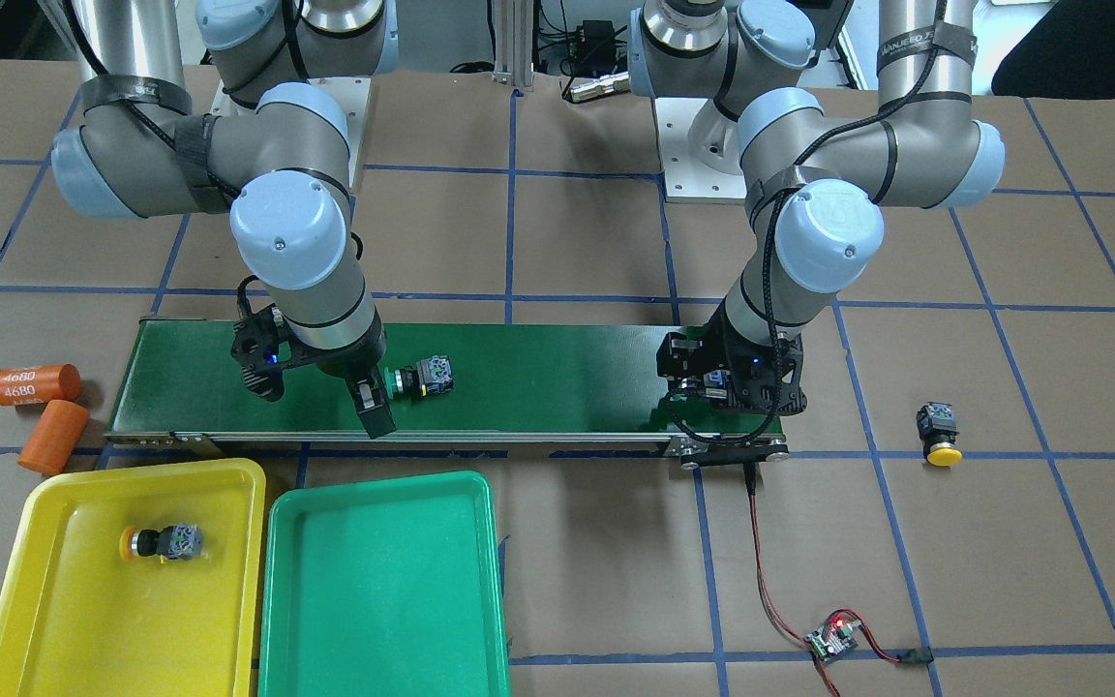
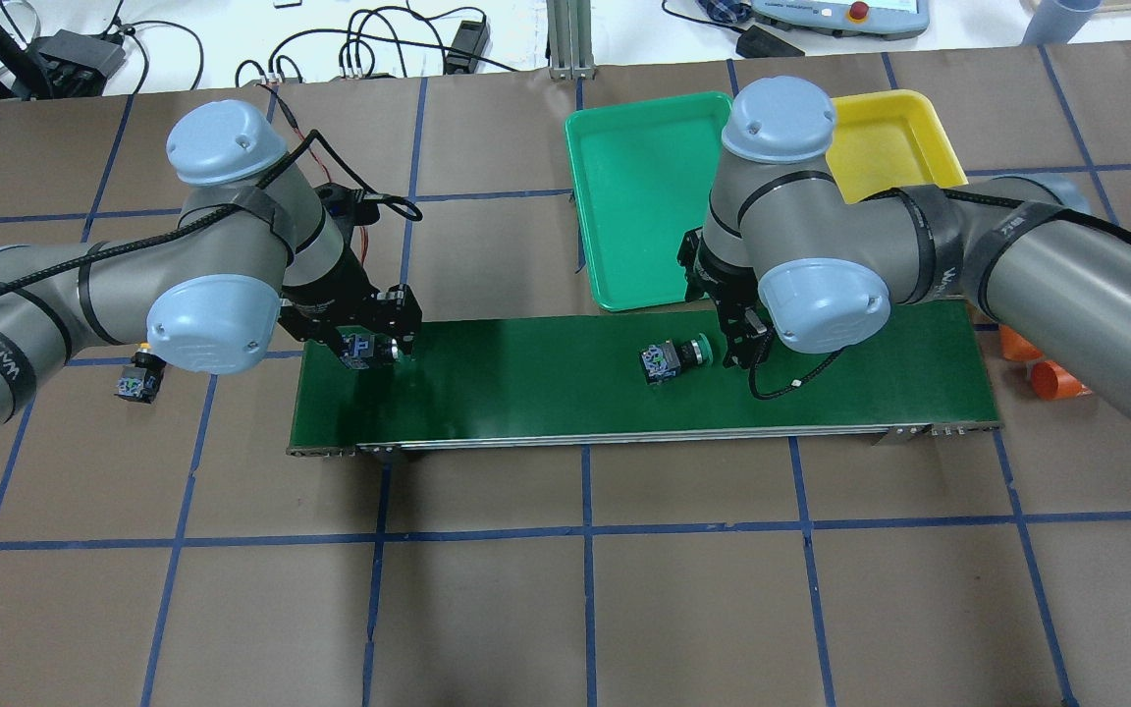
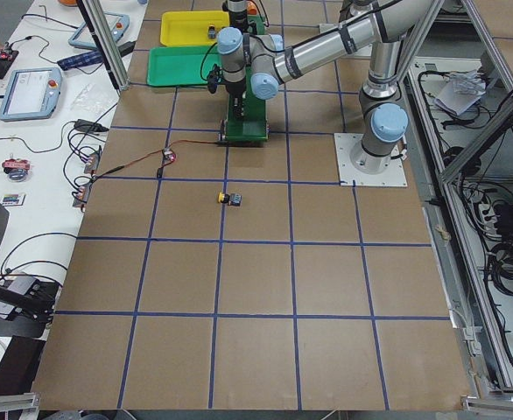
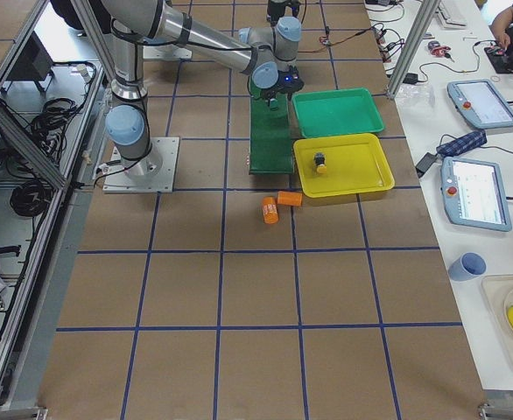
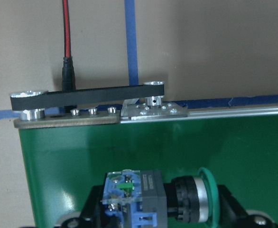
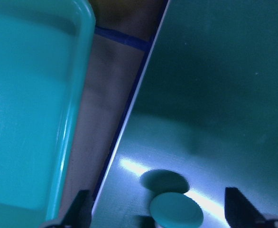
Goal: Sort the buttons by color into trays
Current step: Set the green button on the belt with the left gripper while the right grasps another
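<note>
My left gripper (image 2: 374, 349) is shut on a green button (image 5: 153, 199) and holds it low over the end of the conveyor belt (image 1: 557, 373). My right gripper (image 6: 158, 216) is open, its fingers astride the green cap (image 6: 176, 210) of a second green button (image 2: 672, 358) that lies on its side on the belt. One yellow button (image 1: 163, 542) lies in the yellow tray (image 1: 64, 620). The other yellow button (image 1: 938, 433) lies on the table past the belt's end. The green tray (image 1: 378, 600) holds nothing.
Two orange cylinders (image 1: 35, 384) marked 4680 lie off the belt's other end, near the yellow tray. A small controller board (image 1: 833, 639) with red and black wires lies on the table beside the belt. Both trays sit side by side along the belt's edge.
</note>
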Motion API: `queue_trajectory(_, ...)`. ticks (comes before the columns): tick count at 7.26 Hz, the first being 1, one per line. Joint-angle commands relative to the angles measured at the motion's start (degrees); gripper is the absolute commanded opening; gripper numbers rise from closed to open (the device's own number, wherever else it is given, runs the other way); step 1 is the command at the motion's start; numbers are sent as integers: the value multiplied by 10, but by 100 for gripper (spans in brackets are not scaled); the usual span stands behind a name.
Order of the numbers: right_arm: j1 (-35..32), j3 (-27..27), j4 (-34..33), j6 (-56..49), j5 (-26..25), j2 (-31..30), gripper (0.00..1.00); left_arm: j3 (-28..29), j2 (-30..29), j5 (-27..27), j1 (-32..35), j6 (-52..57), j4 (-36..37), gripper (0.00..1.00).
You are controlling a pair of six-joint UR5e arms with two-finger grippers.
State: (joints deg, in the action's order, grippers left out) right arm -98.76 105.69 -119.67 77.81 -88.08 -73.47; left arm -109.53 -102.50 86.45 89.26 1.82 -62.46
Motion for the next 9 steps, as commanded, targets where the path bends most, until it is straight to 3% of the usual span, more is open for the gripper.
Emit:
queue_trajectory(1,0,6,1,-2,-1,2,100,-2,-6,-1,0,-8,-1,14)
queue_trajectory(2,1,8,1,-3,-1,2,71,-7,-2,-1,0,-8,0,32)
queue_trajectory(3,1,13,1,-12,-2,2,29,-9,-2,-1,0,-16,-1,65)
queue_trajectory(4,1,13,1,-19,-1,2,0,-10,-2,-1,1,-36,-1,93)
queue_trajectory(5,3,13,1,-20,-3,2,0,-10,4,-1,0,-41,-4,100)
queue_trajectory(7,16,0,-2,-50,-10,-4,0,19,20,-3,-5,-40,-44,100)
queue_trajectory(9,42,-60,-4,-54,-8,9,0,97,22,-1,-8,-40,-130,100)
